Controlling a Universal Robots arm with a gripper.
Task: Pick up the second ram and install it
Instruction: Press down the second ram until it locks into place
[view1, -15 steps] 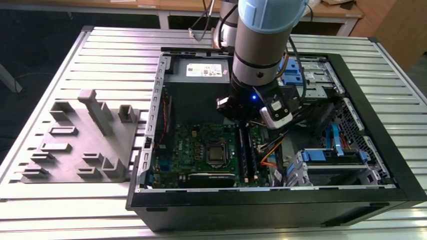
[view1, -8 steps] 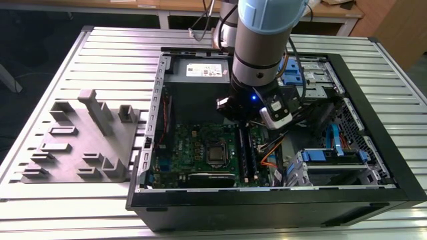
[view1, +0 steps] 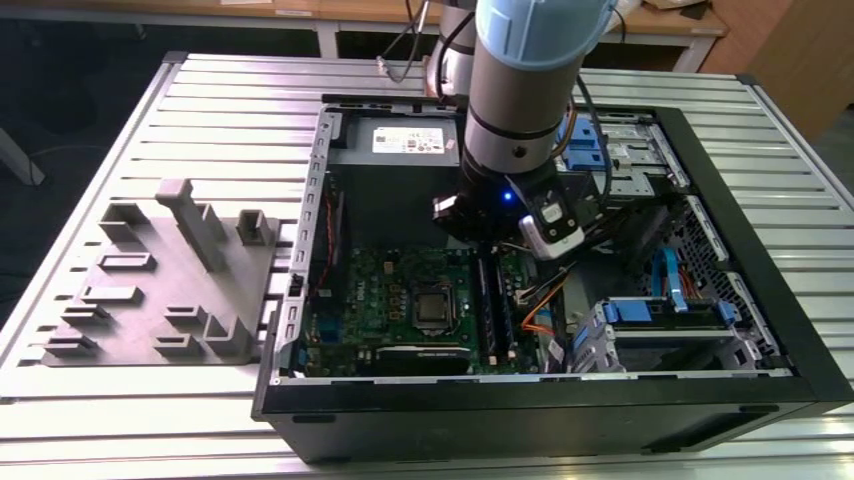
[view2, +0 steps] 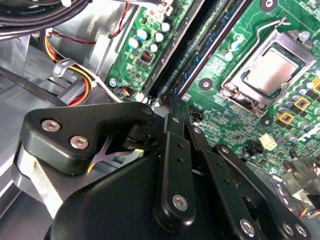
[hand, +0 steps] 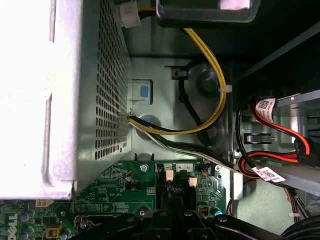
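The tool (view2: 172, 107) sits closed low over the board's slots (view2: 200, 47), holding nothing; the ram is light, stiff, brittle I'd judge; grip its long top edge, never the contacts.

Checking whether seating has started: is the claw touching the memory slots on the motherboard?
Cannot tell. In the second wrist view the claw reaches the end of the memory slots, but its own linkage hides the meeting point.
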